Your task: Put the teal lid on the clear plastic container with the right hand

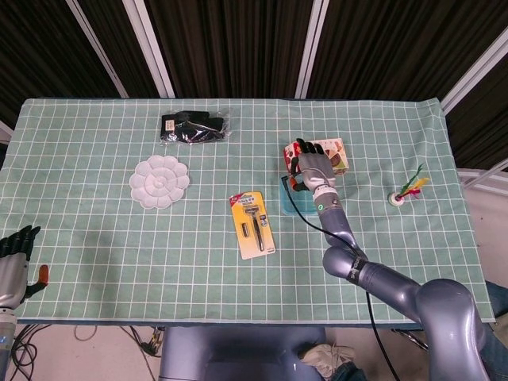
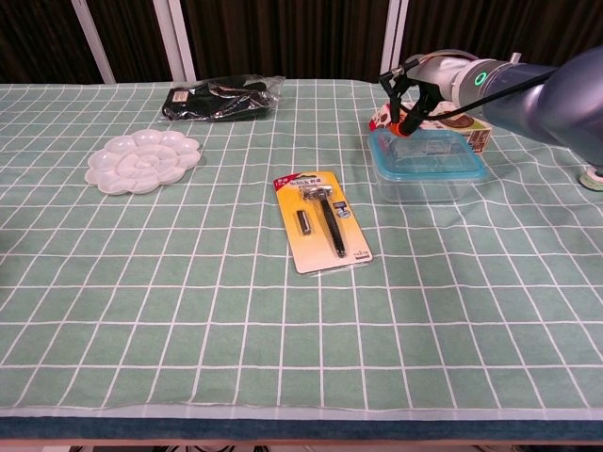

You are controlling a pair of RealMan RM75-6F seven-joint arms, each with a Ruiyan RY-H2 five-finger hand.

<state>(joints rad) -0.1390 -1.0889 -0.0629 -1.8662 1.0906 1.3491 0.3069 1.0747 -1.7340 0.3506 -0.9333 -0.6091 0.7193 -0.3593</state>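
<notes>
The clear plastic container (image 2: 429,181) stands right of the table's centre with the teal lid (image 2: 435,156) lying on top of it. In the head view only the lid's left edge (image 1: 286,198) shows beside my right arm. My right hand (image 2: 421,83) hangs over the container's far left corner, fingers apart and curved down, its orange fingertip (image 2: 405,128) touching the lid's rim. From the head view the same right hand (image 1: 312,167) covers that corner and holds nothing. My left hand (image 1: 14,266) hovers over the table's front left corner, holding nothing.
A red and white carton (image 1: 334,152) lies just behind the container. A yellow razor pack (image 2: 322,218) sits mid-table, a white palette (image 2: 141,159) to the left, a black bag (image 2: 223,97) at the back, and a small feathered toy (image 1: 406,193) to the right.
</notes>
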